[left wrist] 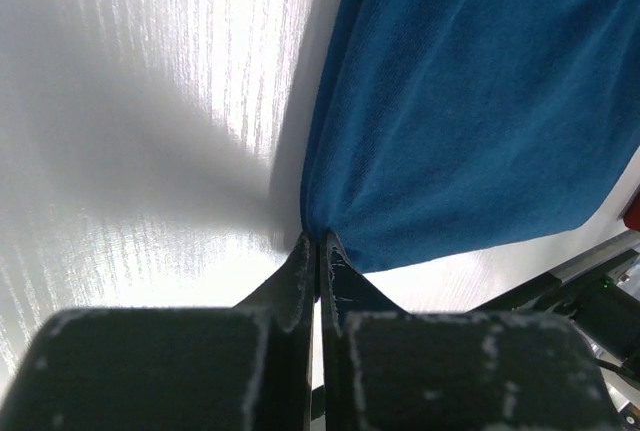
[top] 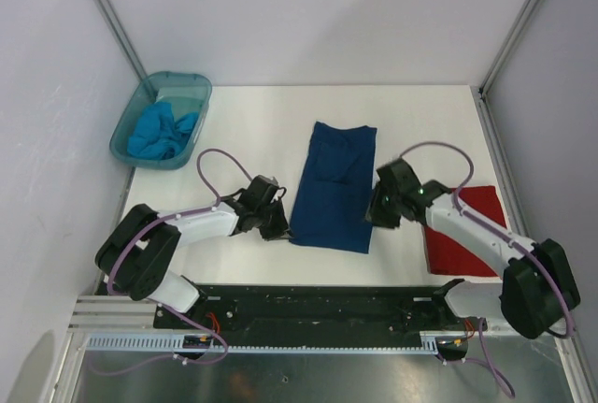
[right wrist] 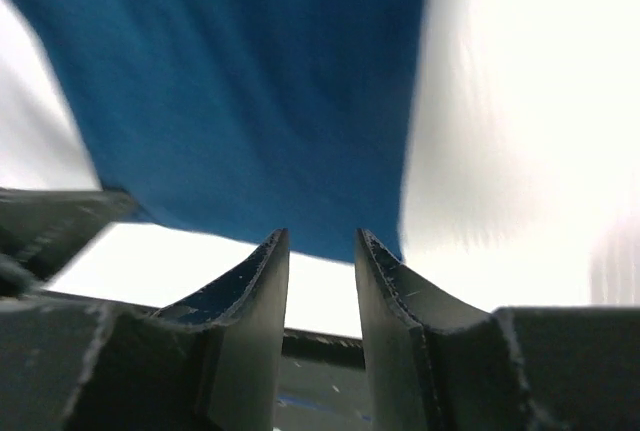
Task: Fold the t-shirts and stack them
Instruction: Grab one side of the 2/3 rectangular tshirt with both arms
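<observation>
Navy t-shirt [top: 334,188]: centre of bench [top: 252,132], folded into a long strip, long axis running far to near, slightly slanted. Plain dark-blue cloth, lying flat, no print showing.
Left hand [left wrist: 320,241]: fingers pressed together, pinching the near-left corner.
Right hand [right wrist: 322,236]: fingers parted, nothing between them, just beside the near-right corner.
Red t-shirt [top: 467,225]: folded, near right.
Turquoise t-shirt [top: 163,132]: crumpled in tub [top: 126,127].
</observation>
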You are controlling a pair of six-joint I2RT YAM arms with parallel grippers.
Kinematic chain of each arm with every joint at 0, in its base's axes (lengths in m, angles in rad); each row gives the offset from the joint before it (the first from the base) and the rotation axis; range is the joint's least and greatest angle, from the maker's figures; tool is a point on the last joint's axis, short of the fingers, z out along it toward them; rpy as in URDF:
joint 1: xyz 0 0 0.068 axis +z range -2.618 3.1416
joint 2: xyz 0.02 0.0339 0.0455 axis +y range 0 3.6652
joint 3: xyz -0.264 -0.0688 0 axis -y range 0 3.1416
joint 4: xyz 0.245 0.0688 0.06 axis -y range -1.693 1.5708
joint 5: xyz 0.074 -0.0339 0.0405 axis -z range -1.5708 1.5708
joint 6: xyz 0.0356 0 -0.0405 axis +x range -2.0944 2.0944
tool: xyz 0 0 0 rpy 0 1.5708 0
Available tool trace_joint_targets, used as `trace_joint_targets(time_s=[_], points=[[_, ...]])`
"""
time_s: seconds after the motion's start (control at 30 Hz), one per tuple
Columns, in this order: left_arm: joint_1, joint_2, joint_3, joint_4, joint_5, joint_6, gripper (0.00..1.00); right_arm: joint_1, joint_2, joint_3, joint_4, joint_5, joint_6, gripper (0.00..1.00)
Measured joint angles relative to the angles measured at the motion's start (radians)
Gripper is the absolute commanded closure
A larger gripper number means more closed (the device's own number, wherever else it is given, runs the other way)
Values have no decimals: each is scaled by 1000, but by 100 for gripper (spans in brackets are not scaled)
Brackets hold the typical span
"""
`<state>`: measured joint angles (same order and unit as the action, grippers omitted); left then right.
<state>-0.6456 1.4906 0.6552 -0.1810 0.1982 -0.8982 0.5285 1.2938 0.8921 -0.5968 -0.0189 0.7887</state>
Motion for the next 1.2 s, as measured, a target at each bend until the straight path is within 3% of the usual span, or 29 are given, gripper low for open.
trace_joint_targets(time_s=[0.17,0.3,0.5,1.2], points=[[0,2,0,1,18,3,100,63,-147,-193,-56,12,122,64],[0,3,0,6,26,8,100,111,-185,-245,-44,15,188,64],[0,10,0,13,37,8,100,172,-157,-298,-2,29,267,64],[0,10,-3,17,41,8,100,194,-86,-345,101,121,344,64]])
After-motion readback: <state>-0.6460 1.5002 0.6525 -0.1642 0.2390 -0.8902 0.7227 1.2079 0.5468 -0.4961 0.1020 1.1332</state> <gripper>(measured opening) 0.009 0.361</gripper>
